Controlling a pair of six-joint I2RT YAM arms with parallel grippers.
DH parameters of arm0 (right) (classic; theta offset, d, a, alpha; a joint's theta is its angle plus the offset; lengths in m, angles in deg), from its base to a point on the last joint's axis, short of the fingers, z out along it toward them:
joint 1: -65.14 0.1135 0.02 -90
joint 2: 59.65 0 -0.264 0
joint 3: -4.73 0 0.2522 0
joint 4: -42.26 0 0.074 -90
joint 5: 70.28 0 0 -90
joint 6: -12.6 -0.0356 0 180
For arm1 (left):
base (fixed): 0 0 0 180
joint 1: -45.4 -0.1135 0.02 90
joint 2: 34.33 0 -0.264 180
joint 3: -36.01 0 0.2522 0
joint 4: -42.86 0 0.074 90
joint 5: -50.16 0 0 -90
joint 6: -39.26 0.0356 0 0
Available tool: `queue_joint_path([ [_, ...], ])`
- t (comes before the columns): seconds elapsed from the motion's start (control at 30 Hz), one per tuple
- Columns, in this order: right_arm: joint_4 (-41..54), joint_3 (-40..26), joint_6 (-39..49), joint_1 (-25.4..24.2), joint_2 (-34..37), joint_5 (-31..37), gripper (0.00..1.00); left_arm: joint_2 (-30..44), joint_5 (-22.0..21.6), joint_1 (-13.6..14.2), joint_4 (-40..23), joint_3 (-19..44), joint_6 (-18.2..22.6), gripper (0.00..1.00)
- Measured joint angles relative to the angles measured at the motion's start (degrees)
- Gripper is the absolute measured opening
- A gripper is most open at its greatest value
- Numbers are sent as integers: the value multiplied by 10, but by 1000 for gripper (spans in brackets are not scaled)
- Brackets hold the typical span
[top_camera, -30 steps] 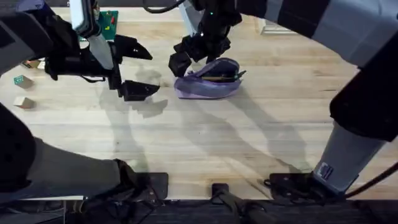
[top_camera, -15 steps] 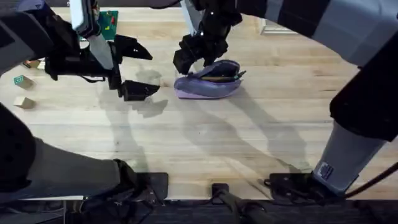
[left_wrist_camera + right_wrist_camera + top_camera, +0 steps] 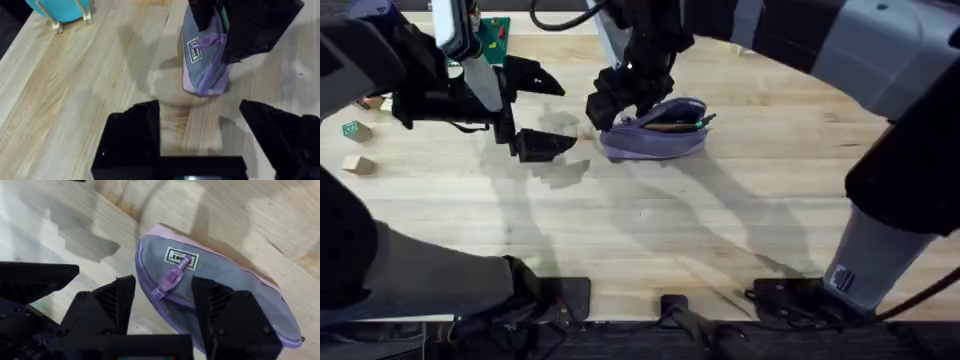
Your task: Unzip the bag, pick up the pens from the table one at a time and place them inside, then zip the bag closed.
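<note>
The lavender bag (image 3: pixel 655 138) lies on the table (image 3: pixel 650 230) at the back middle. Its top gapes, and a dark pen with a green tip (image 3: pixel 672 125) shows inside. My right gripper (image 3: pixel 611 100) hangs open over the bag's left end. In the right wrist view the purple pull tab (image 3: pixel 172 277) lies between the spread fingers (image 3: pixel 107 305) of the right gripper (image 3: pixel 162 282), untouched. My left gripper (image 3: pixel 540 110) stands open to the left of the bag, holding nothing. In the left wrist view the bag (image 3: pixel 202 60) lies ahead of the left gripper (image 3: pixel 200 107).
Small wooden blocks (image 3: pixel 358 163) and a green block (image 3: pixel 356 129) lie at the far left. A green board (image 3: pixel 496 36) sits at the back left. A teal object on wooden legs (image 3: pixel 60 7) stands beyond the left gripper. Bare tabletop spreads in front of the bag.
My right gripper has shifted slightly, still over the bag's left end. The left arm and the bag have not moved.
</note>
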Motion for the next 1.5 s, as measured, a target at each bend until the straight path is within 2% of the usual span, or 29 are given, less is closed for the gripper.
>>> queue_joint_path([
  [0.07,0,0,0,0,0,0,672,0,0,0,0,0,0,993],
  [0.9,-3,0,-4,-1,0,-2,41,0,0,0,4,0,0,993],
  [1.5,1,-18,-2,-1,0,-2,29,0,0,0,4,0,0,993],
])
